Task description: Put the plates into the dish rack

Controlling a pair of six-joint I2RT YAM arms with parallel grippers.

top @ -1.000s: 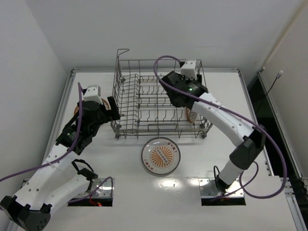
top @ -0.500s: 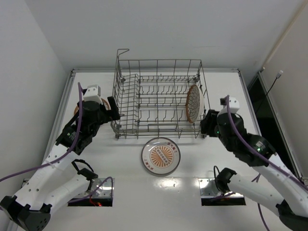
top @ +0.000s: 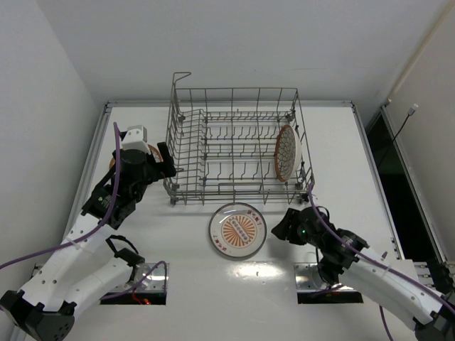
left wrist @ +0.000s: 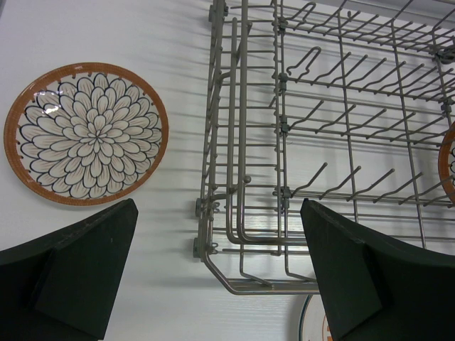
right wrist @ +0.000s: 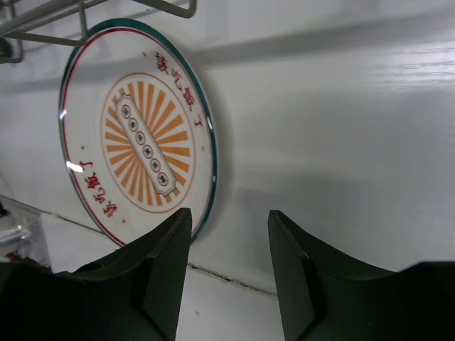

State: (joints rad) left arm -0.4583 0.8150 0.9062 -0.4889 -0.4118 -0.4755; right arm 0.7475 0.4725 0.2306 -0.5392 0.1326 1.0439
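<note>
Right gripper (top: 283,229) is low over the table (top: 178,234) close to the near edge, fingers spread and nothing between them. In the wrist view the left tip is at the right rim of the sunburst plate (top: 238,229) and the right tip points at bare table beside it. That plate lies flat, face up, just in front of the near wall of the dish rack (top: 234,90). My read is that the low sideways approach is there because a flat plate gives no grip from above, so one finger has to get under the rim. The risk is that the plate slides on the smooth top instead of lifting. Left gripper (left wrist: 219,206) is also wide open and empty. It hovers over the gap between the rack's near-left corner and the floral plate (left wrist: 87,133), which lies flat near the left edge, beside the rack wall but not touching it. The left arm looks parked above its plate rather than committed — no contact that I can see. Further back, the rack spans the middle of the worktop toward the far edge, with its raised wire loop (top: 182,74) at the far-left corner. The lattice plate (top: 287,153) stands on edge at the rack's right end, and the tines keep it upright. By my count one of three is loaded and two are left on the table, with the rows of tines to its left free for them.
</note>
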